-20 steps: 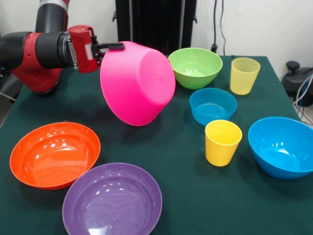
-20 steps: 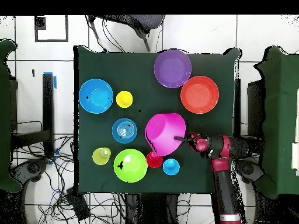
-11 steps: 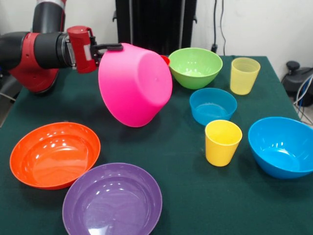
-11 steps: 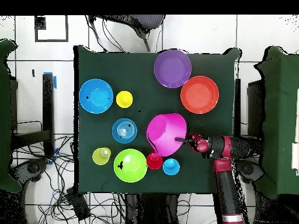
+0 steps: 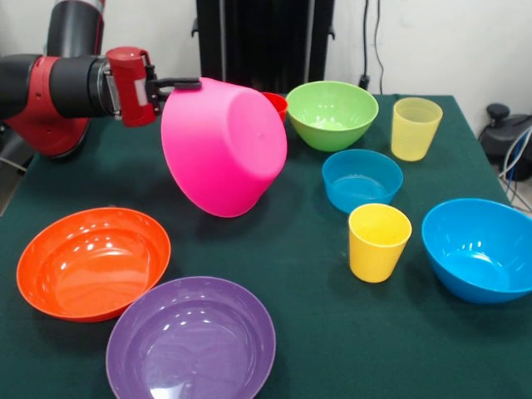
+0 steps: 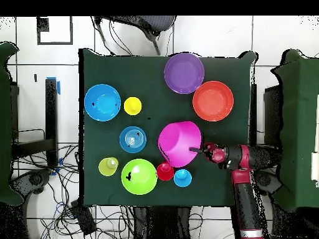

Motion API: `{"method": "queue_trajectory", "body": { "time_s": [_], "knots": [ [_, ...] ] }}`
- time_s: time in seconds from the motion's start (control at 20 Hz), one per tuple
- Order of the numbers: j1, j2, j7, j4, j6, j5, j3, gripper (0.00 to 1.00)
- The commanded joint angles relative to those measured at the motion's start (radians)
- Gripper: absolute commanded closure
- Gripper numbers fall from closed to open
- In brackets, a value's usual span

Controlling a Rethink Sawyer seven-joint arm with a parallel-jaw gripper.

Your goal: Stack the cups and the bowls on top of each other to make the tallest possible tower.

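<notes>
My gripper (image 5: 179, 83) is shut on the rim of the large pink bowl (image 5: 223, 145), holding it tilted on its side above the table. From above, the gripper (image 6: 198, 149) grips the pink bowl (image 6: 179, 144) at its right edge. On the cloth sit the orange bowl (image 5: 93, 262), purple bowl (image 5: 191, 339), green bowl (image 5: 332, 112), small blue bowl (image 5: 362, 179) and bigger blue bowl (image 5: 480, 248). The yellow cup (image 5: 378, 241) and pale yellow cup (image 5: 415, 127) stand upright. A red cup (image 6: 165, 172) and blue cup (image 6: 182, 178) stand beside the pink bowl. No tower stands; each piece is single.
The green table (image 5: 299, 249) ends close behind the red cup (image 5: 276, 101). A black stand (image 5: 266, 41) rises at the far side. My arm (image 6: 246, 199) reaches in along one table edge.
The arm has carried the pink bowl a little leftward in the front view, uncovering more of the red cup behind it. The other bowls and cups have not moved.
</notes>
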Motion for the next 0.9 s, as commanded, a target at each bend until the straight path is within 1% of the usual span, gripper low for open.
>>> {"method": "queue_trajectory", "body": {
  "time_s": [0.05, 0.6, 0.65, 0.9],
  "knots": [
    [0.072, 0.01, -0.326, -0.184, 0.065, 0.0, -0.096, 1.0],
    [0.067, -0.008, -0.323, -0.175, 0.064, -0.019, -0.112, 1.0],
    [0.063, -0.01, -0.325, -0.172, 0.065, -0.022, -0.117, 0.0],
    [0.054, -0.025, -0.323, -0.164, 0.07, -0.032, -0.133, 0.0]
  ]
}}
